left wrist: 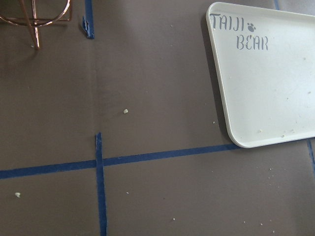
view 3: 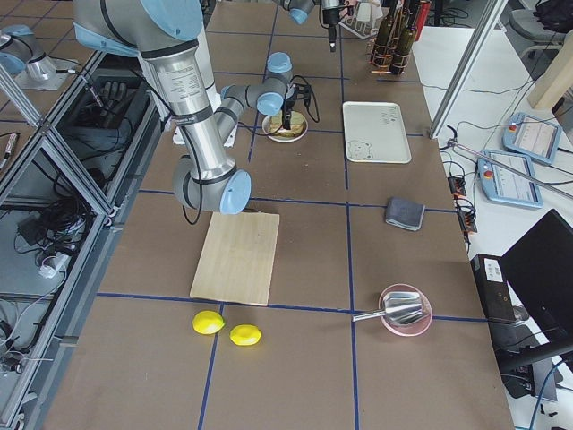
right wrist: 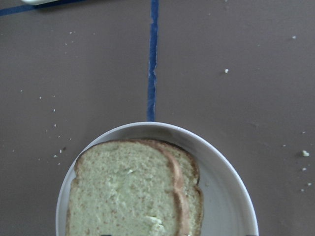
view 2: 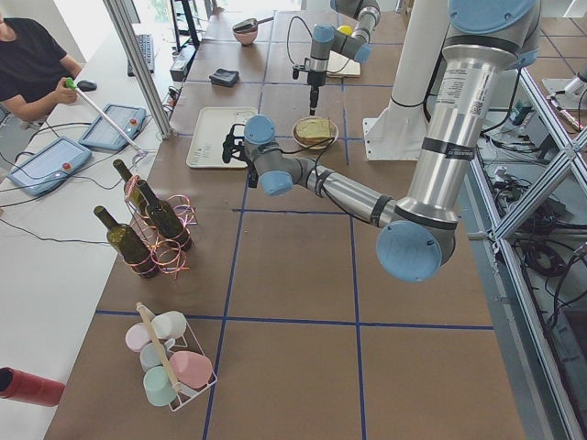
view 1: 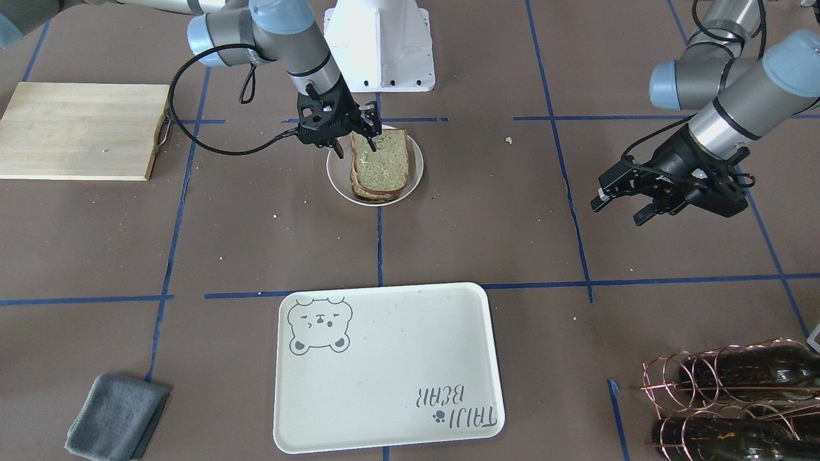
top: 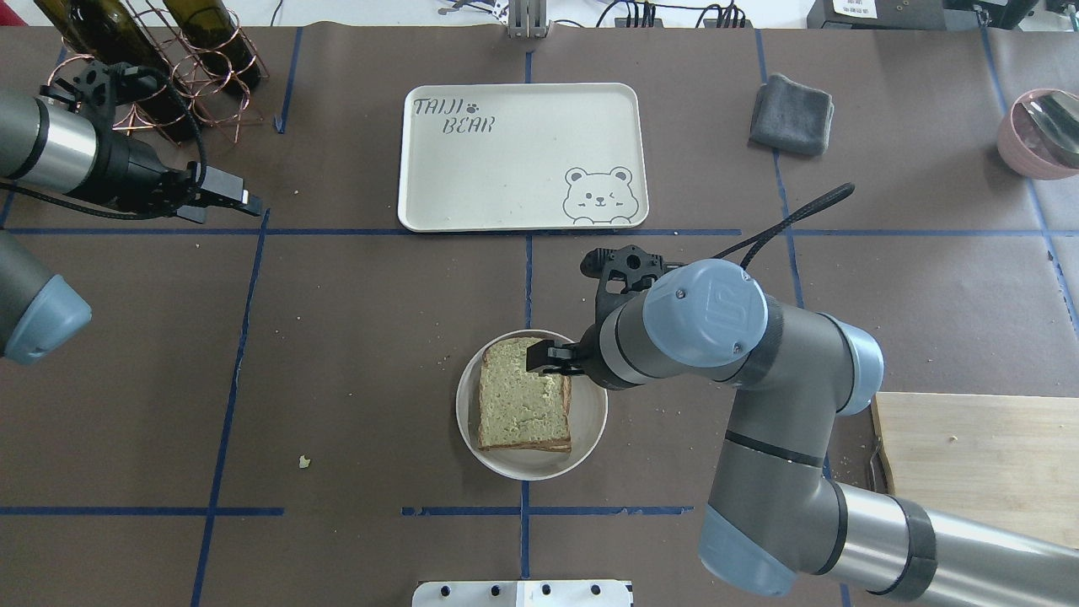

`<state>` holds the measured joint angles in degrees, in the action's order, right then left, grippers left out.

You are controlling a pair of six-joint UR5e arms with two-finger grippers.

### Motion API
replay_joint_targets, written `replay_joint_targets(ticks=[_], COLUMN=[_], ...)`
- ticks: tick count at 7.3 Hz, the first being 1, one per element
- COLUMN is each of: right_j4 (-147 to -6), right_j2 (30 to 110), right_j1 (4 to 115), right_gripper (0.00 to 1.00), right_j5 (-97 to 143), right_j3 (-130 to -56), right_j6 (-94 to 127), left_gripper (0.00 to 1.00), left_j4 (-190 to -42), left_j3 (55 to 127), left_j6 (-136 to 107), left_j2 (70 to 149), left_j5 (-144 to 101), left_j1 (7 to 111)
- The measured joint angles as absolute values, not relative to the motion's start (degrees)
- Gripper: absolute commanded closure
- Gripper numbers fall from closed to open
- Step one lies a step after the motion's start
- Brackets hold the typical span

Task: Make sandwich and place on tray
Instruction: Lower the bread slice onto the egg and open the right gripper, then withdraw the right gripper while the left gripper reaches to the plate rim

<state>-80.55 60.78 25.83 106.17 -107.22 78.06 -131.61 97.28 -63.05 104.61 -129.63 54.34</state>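
Stacked bread slices on the plate are under the right gripper, fingers opening over the top edge; lifting toward the tray comes next, I judge. Left gripper is hovering open, empty.

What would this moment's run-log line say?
right end effector: at stacked bread slices on round white plate, opening | left end effector: open, moving | bear tray: no food on it

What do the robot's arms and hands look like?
Both arms are shiny silver-grey tubes with light blue round caps at the joints. One cap shows a grey logo. The right hand and left hand are black, each with two thin fingers. Black cables run along both wrists.
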Motion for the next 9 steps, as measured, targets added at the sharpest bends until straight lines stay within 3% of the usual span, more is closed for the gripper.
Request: replay_joint_targets(ticks=[3,5,7,9], right_j4=[-94.31,-98.64,-98.92,-98.67], right_j2=[61.7,64.51,67.39,68.38], right_j1=[34.21,37.21,40.21,42.81], right_gripper=[0.0,0.0,0.0,0.0], right_j5=[111.57,112.01,113.3,115.83], right_j3=[-109.86,-112.22,-113.44,-113.61], right_j6=[69.51,61.28,56.18,54.96], left_gripper=[0.04,0.2,0.43,0.55], left_j4=[-126.71,-115.78,-112.94,-112.65], left_j3=[99.89,102.3,102.12,101.8], left_j6=[-71.28,-73.4,-78.06,-80.89], left_j2=[108.45,113.67,115.98,116.66], left_j5=[-121.51,-114.51,-108.68,-106.5], left_j1=[44.78,37.85,30.37,26.05])
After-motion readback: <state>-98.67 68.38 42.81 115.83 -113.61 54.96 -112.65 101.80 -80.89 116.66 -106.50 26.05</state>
